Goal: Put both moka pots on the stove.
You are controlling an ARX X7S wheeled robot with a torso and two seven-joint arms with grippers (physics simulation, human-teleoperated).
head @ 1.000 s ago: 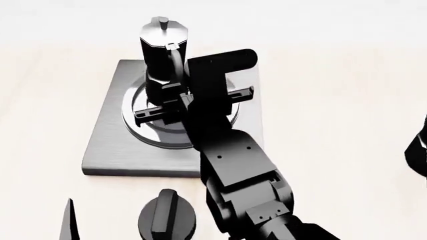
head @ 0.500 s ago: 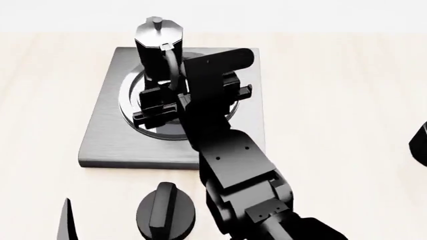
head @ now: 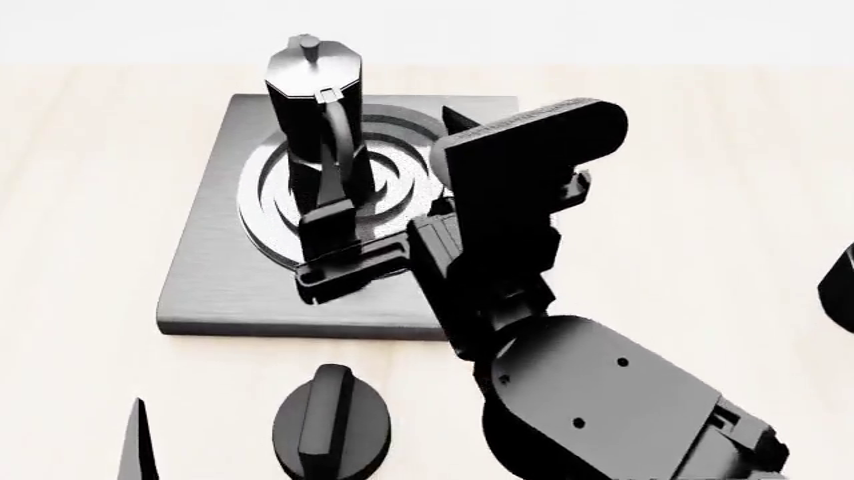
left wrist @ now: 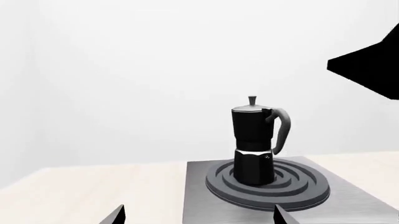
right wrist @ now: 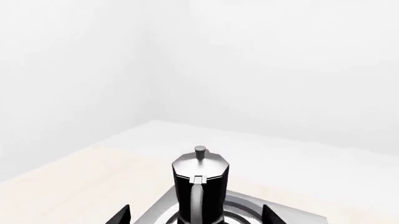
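One moka pot (head: 315, 95) upright on the stove (head: 214, 270) — right pincer (head: 350, 250) open.

head view looks steeply down; both wrist views face near-level; all share moka pot (head: 315, 110) on stove (head: 220, 262).

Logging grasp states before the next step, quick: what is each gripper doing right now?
Left gripper: open, holding nothing; only its fingertips show in its wrist view.
Right gripper: open and empty, jaws apart beside the moka pot standing on the stove.
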